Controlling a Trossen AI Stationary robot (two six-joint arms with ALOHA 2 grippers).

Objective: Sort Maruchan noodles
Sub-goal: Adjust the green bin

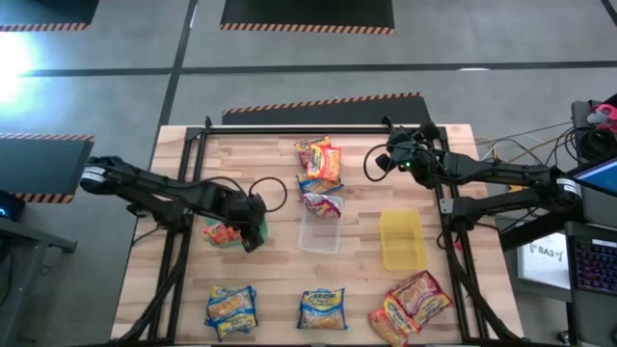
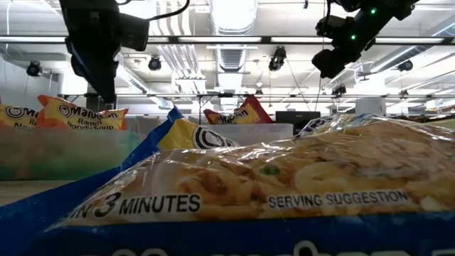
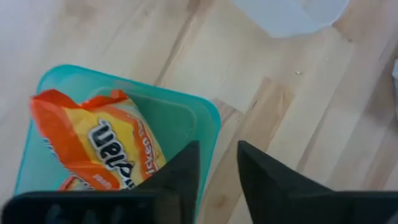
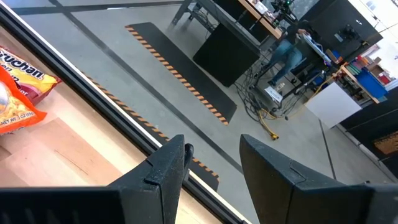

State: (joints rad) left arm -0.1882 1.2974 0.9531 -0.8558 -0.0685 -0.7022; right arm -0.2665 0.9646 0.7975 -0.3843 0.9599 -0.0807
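An orange packet (image 3: 99, 149) is seen lying in the green bin (image 3: 193, 118), lower left of frame; left gripper (image 3: 217, 165) is parted narrowly, nothing held; right gripper (image 4: 214, 162) is held open, empty.

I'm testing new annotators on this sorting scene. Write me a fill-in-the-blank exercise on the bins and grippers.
1. The orange packet lies in the ____ bin.
2. The yellow bin holds ____ packets.
3. The ____ gripper hangs over the green bin's edge.
4. The right gripper hangs near the table's far edge, its fingers ____.

Missing words: green; no; left; open

Left claw (image 3: 216, 169) parted, pointing down; right claw (image 4: 214, 163) parted, raised.
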